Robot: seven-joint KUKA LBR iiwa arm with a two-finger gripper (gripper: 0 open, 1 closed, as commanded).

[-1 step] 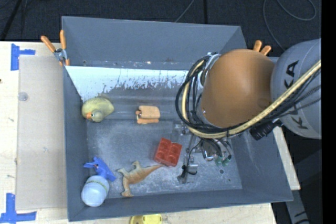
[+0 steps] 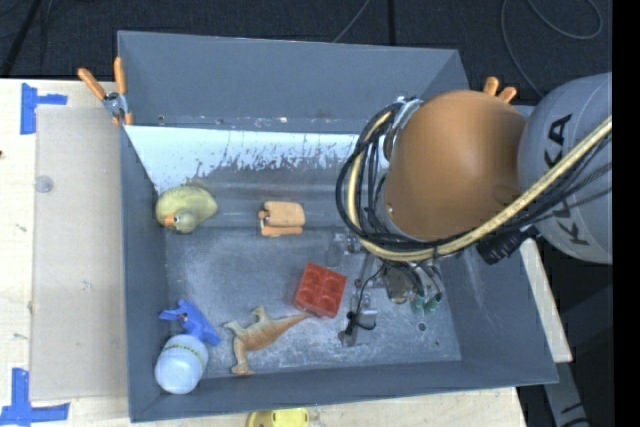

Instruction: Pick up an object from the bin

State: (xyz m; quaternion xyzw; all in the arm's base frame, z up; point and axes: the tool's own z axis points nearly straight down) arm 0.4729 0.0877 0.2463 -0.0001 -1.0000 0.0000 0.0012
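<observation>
Bin edges: the grey metal bin [image 2: 290, 85] has sloping walls; the far wall is tall, and the near wall runs close below the lower things
Open room: bare floor lies to the right of the gripper as far as the right wall; another bare stretch lies in the middle of the floor, between the tan block and the brick; the far-right part of the floor is hidden under the arm
Gripper: the gripper [image 2: 357, 323] hangs low over the floor in the near-right part of the bin, just beside the right edge of the red brick; whether it is spread or pressed together cannot be told
Arm: an orange cover [image 2: 450, 165] sits on the wrist with black and yellow cables [image 2: 352, 185] looped round its left side; the grey casing [image 2: 585, 215] comes in from the right
Writing: black letters run along the casing, crossed by a cable; a "K" can be read, and the rest is partly covered
Red brick: the red brick [image 2: 320, 290] is a square studded building block, lying flat and turned at an angle; it is the thing nearest the gripper
Dinosaur: an orange toy dinosaur [image 2: 262, 331] lies on its side, its tail pointing toward the brick's near corner
Bottle: a white bottle with a blue spray head [image 2: 183, 355] lies in the near-left corner, close to both walls
Duck: a yellow-green duck [image 2: 186, 208] sits near the left wall
Tan block: a small tan block [image 2: 282, 218] lies right of the duck, apart from it
</observation>
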